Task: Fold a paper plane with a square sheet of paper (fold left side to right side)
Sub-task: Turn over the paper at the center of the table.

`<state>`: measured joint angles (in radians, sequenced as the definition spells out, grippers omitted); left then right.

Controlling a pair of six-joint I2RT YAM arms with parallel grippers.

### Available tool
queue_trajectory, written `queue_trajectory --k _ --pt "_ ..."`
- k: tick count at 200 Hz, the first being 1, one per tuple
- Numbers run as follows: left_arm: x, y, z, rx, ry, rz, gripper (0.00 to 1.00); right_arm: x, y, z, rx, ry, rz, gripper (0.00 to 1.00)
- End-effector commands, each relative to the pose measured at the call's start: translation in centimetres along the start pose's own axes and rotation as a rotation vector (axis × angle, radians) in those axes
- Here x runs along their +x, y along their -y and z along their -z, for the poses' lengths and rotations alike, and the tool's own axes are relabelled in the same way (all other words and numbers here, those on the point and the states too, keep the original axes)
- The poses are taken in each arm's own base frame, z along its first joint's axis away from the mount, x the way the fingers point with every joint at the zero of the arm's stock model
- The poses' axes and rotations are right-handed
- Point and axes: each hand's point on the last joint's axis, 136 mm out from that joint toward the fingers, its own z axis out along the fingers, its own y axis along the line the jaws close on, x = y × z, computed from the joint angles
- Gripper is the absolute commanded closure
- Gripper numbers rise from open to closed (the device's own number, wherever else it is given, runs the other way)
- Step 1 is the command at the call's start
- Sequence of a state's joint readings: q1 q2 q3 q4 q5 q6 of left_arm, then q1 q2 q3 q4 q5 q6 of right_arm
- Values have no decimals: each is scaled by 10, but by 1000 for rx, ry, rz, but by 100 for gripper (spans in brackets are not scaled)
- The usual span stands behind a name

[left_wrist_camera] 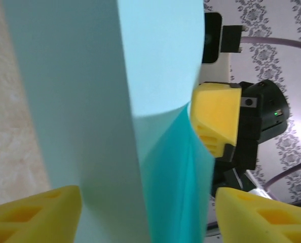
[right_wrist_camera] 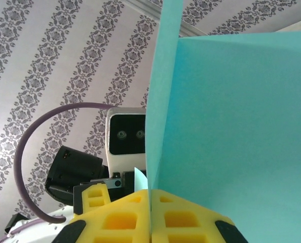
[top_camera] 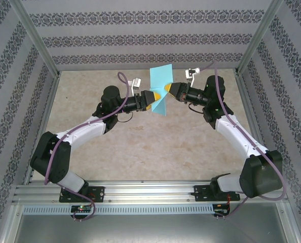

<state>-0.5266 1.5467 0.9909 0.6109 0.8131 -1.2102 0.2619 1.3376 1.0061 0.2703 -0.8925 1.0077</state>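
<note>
- Beige mottled desk [top_camera: 79, 91]: the work is held up off it, mid-field, between the two arms.
- Black-and-white left arm [top_camera: 79, 134] and right arm [top_camera: 236, 134]: both reach inward and their wrists nearly meet.
- Thin light turquoise square sheet of paper [top_camera: 159, 78]: stands roughly upright in the air, bent along a crease into two panels at an angle, not yet flat on itself [right_wrist_camera: 231, 126].
- Right jaws: yellow pads together, clamped on the sheet's right edge at the crease.
- Left jaws: apart, with the sheet [left_wrist_camera: 89, 101] in the gap between the pads; no pinch visible.
- Judgement: close the left jaws near the free panel's outer edge, carry it across to the right panel, and match the corners before pressing. The right clamp should hold firm, or the thin paper may twist.
</note>
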Motion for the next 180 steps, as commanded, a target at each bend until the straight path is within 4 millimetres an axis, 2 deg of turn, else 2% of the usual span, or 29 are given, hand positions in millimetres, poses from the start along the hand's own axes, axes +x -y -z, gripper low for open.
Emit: queue_trajectory --k 1,21,57,90,117,132,145,158,180 --pt "0 30 -2 90 -17 -58 39 -8 -20 1 -50 22 26 92" --pt "3 27 -1 72 -30 -58 53 -8 -20 1 -49 23 21 91" --pt "5 26 0 64 -32 -59 69 -8 -15 1 -38 23 5 89" --pt "7 21 2 37 -37 -63 81 -8 -11 4 -13 28 10 78" --pt "10 6 5 -57 -47 -83 86 -6 1 11 62 31 36 66" --pt "14 -9 9 -164 -56 -102 86 -4 15 20 155 34 57 59" --pt "18 -26 17 -292 -68 -135 86 0 35 33 294 36 76 53" --pt "24 -54 33 -505 -87 -176 86 5 61 52 476 33 83 46" --pt "36 -92 66 -899 -166 -296 89 14 102 90 757 30 69 41"
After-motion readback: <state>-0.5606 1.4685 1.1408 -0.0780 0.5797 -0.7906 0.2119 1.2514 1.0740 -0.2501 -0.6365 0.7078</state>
